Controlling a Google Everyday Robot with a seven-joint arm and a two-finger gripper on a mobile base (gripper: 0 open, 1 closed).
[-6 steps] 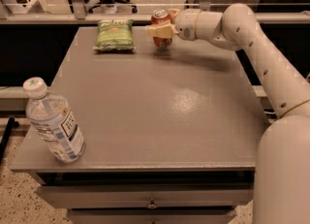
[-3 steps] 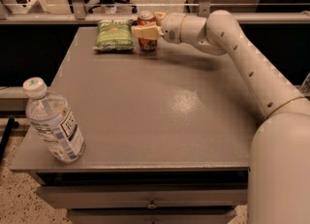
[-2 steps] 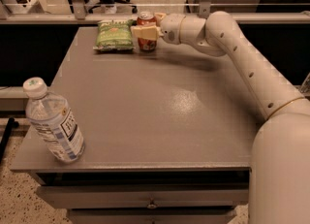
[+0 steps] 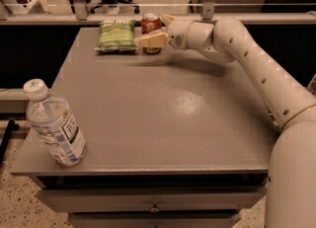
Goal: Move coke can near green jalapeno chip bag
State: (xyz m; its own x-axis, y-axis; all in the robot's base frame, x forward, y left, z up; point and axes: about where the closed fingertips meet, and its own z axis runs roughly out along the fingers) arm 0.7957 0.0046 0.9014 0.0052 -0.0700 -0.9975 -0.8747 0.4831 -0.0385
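The coke can (image 4: 151, 24), red with a silver top, stands upright on the grey table (image 4: 163, 118) at its far edge. It is just right of the green jalapeno chip bag (image 4: 117, 35), which lies flat, and almost touches it. My gripper (image 4: 151, 30) reaches in from the right and is open around the can. One finger (image 4: 152, 40) crosses in front of the can's lower half. The other finger (image 4: 166, 19) is behind the can to its right.
A clear plastic water bottle (image 4: 53, 123) with a white cap stands at the table's front left corner. My white arm (image 4: 247, 59) spans the right side above the table. A rail and chair legs lie beyond the far edge. Drawers sit under the table front.
Two seconds ago the can was held further right above the table. It then moved left and down beside the chip bag. In the last second the near finger has eased slightly toward the camera.
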